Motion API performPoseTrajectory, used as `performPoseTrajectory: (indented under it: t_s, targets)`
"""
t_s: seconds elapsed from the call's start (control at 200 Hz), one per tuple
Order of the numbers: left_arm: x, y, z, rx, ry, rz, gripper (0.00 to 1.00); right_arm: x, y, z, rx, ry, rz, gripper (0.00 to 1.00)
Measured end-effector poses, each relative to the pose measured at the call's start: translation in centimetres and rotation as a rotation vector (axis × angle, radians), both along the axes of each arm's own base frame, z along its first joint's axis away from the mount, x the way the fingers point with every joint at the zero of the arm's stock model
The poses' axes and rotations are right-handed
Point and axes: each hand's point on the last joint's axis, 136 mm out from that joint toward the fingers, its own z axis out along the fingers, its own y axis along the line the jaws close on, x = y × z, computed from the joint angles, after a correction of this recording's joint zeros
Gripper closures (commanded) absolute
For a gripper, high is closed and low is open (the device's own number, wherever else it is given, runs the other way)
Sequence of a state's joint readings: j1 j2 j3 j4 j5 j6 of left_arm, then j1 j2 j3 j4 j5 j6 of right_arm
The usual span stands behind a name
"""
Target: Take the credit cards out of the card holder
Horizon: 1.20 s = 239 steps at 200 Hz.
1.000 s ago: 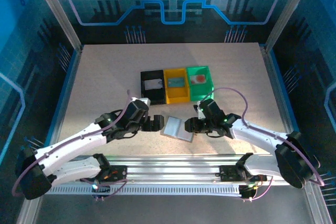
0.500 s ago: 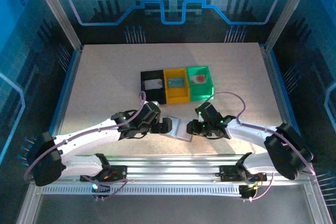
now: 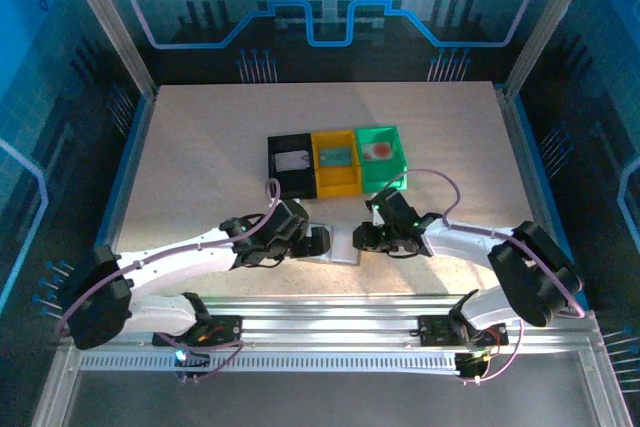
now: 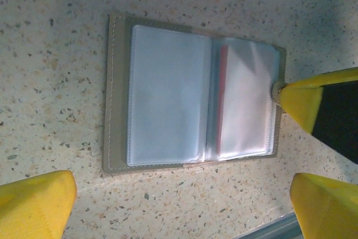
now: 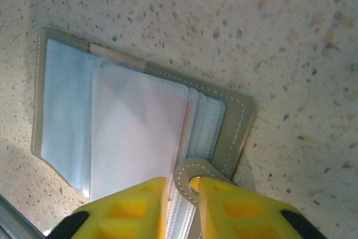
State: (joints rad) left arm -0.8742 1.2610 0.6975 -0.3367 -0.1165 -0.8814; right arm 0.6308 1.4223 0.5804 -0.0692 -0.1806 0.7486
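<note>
1. We have card holder (image 4: 168,99) open on table (image 4: 56,15) between grippers; right gripper (image 5: 183,194) nearly closed on tab clasp (image 5: 190,178); we pin it flat.
2. We bring left gripper (image 4: 179,208), wide open and empty, onto red-edged card (image 4: 222,99); pinch squarely.

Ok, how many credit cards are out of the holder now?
3: a whitish card in the black bin, a bluish card in the yellow bin, a red-marked card in the green bin. More may be hidden inside the card holder.

Flat grey folding card holder (image 3: 340,246): laid open on speckled table (image 3: 200,147). Black plastic bin (image 3: 277,179), yellow bin (image 3: 338,181), green bin (image 3: 385,175) are ranged left to right behind it, a thin card (image 3: 291,161) held in each.
</note>
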Motion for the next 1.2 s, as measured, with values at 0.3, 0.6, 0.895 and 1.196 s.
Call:
performPoseTrajectory:
  t_s: [0.3,0.6,0.895,1.196]
  targets:
    - [-0.3,0.3,-1.2,-0.008,0.046,0.063,0.01,0.6,-0.5,3.2,-0.009,-0.083,-0.004,0.60]
    - [0.0,0.6,-2.0,-0.009,0.063,0.125,0.01,-2.5,2.2,3.5,-0.011,-0.061,0.000,0.59]
    - [0.2,0.5,-2.7,-0.044,0.052,0.156,0.01,-2.5,2.3,1.8,-0.046,-0.024,-0.076,0.59]
    - [0.1,0.7,-3.6,-0.072,0.057,0.184,0.01,-2.5,2.4,0.5,-0.063,0.018,-0.140,0.56]
